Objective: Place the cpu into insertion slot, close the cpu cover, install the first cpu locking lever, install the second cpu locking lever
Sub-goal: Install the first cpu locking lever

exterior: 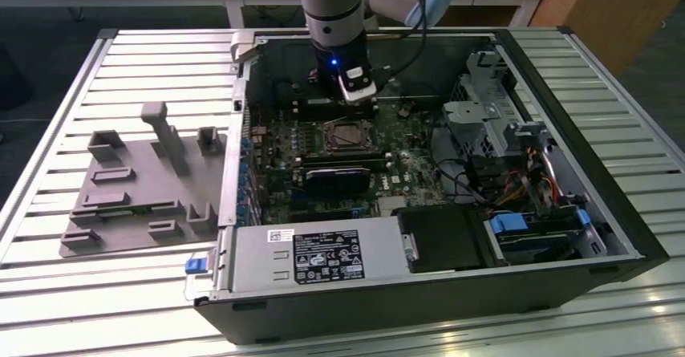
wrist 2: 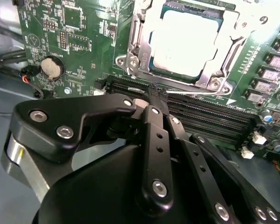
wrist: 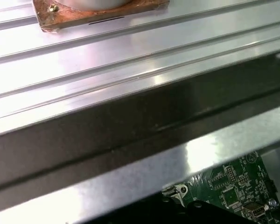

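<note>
The cpu [wrist 2: 184, 39] lies flat in its socket on the green motherboard, its silvery top showing. The cpu cover [wrist 2: 228, 32], a thin metal frame, lies down around it. A thin metal lever [wrist 2: 136, 49] runs along one side of the socket. My gripper [wrist 2: 155, 93] hovers just off the socket's edge, over the black memory slots [wrist 2: 210, 119], with its fingers drawn together and nothing seen between them. In the exterior view the gripper [exterior: 357, 99] hangs inside the open case, just behind the socket [exterior: 345, 136].
The open computer case [exterior: 428, 293] lies on a slatted metal table [exterior: 96, 293]. A grey moulded fixture [exterior: 139, 188] sits at the exterior view's left. A black card [exterior: 334, 179], power supply [exterior: 310, 257] and drive bays with cables [exterior: 524, 180] crowd the case.
</note>
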You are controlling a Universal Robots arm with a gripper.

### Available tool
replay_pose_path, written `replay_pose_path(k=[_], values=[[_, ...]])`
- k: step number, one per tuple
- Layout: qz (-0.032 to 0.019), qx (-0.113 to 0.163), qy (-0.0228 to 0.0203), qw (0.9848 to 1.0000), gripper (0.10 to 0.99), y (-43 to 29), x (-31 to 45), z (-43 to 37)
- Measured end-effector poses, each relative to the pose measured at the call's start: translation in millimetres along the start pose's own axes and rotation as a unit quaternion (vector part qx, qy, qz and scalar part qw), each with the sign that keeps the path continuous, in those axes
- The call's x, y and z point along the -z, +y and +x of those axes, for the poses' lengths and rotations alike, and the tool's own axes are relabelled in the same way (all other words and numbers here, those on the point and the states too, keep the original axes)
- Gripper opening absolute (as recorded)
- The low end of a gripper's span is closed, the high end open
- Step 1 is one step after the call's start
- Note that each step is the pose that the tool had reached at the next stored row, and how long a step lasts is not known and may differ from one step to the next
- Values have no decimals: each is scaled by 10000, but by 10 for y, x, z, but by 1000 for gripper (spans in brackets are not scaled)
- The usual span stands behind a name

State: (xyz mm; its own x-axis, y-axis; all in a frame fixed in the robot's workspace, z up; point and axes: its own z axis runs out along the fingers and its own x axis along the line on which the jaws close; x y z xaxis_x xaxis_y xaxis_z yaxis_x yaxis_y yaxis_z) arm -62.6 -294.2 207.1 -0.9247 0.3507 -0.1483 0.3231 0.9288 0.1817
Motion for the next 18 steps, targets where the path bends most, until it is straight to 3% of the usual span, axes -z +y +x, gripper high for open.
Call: replay_pose_path(k=[6, 18], values=[[49, -308, -57, 9995, 102, 3, -15, 5], [94, -526, -104, 9985, 102, 43, -40, 33]])
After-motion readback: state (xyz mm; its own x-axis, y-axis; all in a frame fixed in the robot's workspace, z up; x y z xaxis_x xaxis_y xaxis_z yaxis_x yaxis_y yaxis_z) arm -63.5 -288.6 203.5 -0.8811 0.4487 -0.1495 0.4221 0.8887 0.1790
